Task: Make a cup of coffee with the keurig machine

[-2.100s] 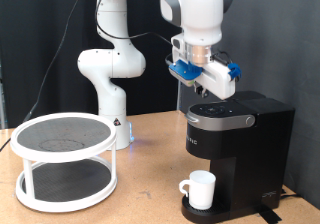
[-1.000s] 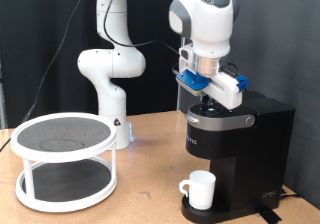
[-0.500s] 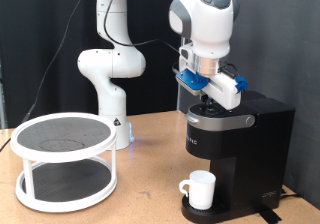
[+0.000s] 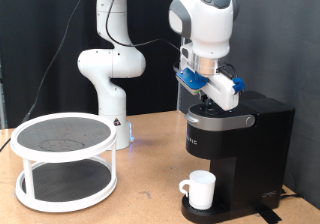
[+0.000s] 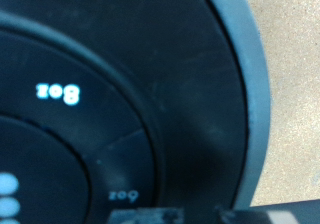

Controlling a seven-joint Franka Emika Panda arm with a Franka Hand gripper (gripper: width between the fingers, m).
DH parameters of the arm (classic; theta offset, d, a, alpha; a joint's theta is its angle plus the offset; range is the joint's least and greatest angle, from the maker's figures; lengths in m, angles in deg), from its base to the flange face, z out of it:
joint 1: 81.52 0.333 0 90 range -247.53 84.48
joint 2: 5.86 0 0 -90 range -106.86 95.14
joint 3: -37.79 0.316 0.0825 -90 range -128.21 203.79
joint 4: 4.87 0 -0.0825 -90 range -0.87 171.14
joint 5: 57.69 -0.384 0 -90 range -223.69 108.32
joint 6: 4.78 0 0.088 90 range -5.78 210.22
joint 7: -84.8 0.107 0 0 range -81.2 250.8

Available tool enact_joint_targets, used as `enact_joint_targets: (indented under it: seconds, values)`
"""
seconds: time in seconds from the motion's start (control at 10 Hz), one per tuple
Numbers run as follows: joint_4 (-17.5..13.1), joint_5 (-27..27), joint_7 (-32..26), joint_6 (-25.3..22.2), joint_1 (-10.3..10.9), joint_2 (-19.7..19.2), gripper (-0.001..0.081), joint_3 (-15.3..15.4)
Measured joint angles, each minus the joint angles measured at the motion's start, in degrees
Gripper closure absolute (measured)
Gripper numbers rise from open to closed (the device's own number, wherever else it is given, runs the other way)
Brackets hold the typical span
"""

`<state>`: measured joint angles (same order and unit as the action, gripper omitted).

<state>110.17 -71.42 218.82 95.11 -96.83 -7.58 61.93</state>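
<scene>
The black keurig machine [image 4: 245, 144] stands at the exterior view's right with its lid down. The white cup [image 4: 201, 189] sits on its round drip base, under the spout. My gripper [image 4: 207, 106] points down at a slant, with its fingertips at or just above the machine's round top panel. The fingers look closed together and hold nothing. In the wrist view the top panel [image 5: 180, 94] fills the frame at very close range. A lit "8 oz" label [image 5: 57, 93] and a dimmer "6 oz" label show on it. The gripper [image 5: 180, 217] shows only as a dark edge.
A white two-tier round stand [image 4: 62, 159] with dark shelves stands on the wooden table at the exterior view's left. The arm's white base [image 4: 105, 84] rises behind it. A black curtain hangs at the back.
Since 2.1 s ago the gripper has come down and to the exterior view's right onto the machine's top. Over the last second it has barely moved. The cup has not moved.
</scene>
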Motion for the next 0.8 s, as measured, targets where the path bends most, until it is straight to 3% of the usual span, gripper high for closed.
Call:
enact_joint_targets:
  seconds: [0.6, 0.8]
  values:
    - [-0.1, 0.3, 0.4, 0.0, -0.7, 0.0, 0.0806, -0.3]
    - [-0.2, -1.2, -1.8, -0.2, -0.9, 0.1, 0.0806, -0.4]
